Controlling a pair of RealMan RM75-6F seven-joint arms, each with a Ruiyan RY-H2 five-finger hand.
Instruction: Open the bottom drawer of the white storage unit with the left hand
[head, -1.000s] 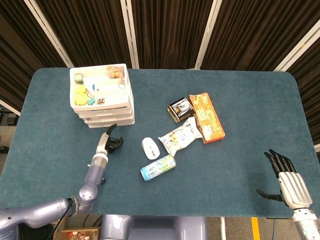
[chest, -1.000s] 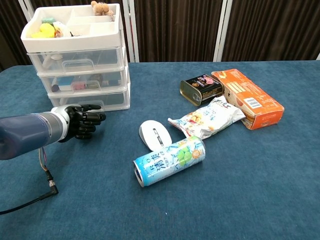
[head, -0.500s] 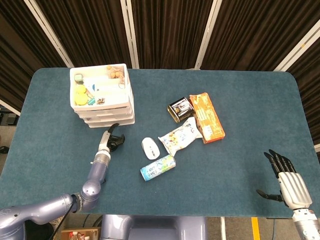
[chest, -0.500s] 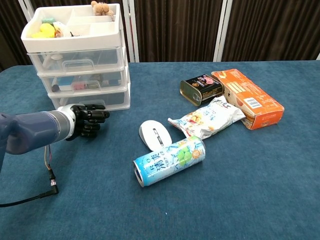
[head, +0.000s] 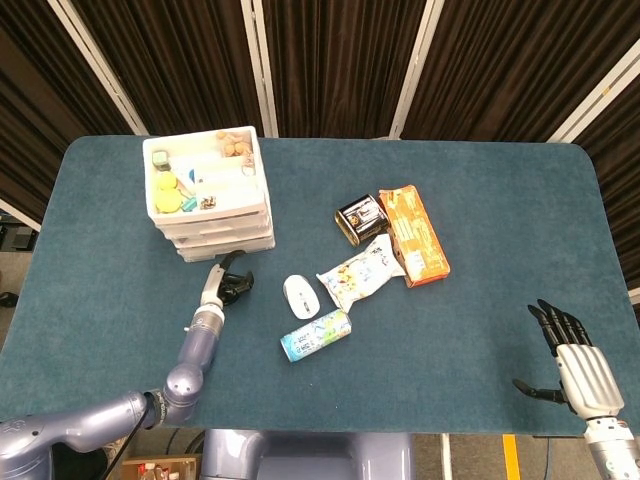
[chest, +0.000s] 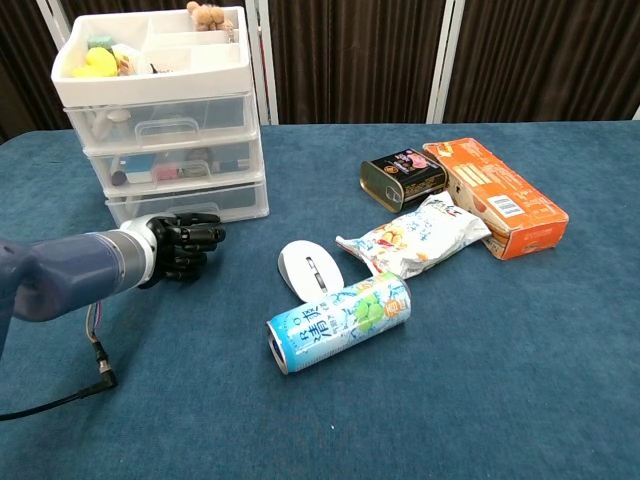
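Observation:
The white storage unit (head: 208, 197) (chest: 165, 115) stands at the table's back left, with three clear drawers and an open tray of small items on top. Its bottom drawer (head: 227, 248) (chest: 220, 201) looks pushed in. My left hand (head: 228, 285) (chest: 181, 248) lies low on the table right in front of that drawer, black fingers curled in with nothing in them. Whether it touches the drawer front I cannot tell. My right hand (head: 572, 368) hangs at the table's front right edge, fingers spread and holding nothing.
To the right of my left hand lie a white mouse (chest: 310, 268), a drink can (chest: 340, 320) on its side, a snack bag (chest: 415, 235), a black tin (chest: 403, 178) and an orange box (chest: 495, 195). A cable (chest: 95, 350) trails under my left forearm.
My left hand has moved slightly right, still at the bottom drawer's front. The storage unit has shifted slightly to the right. My right hand has not moved.

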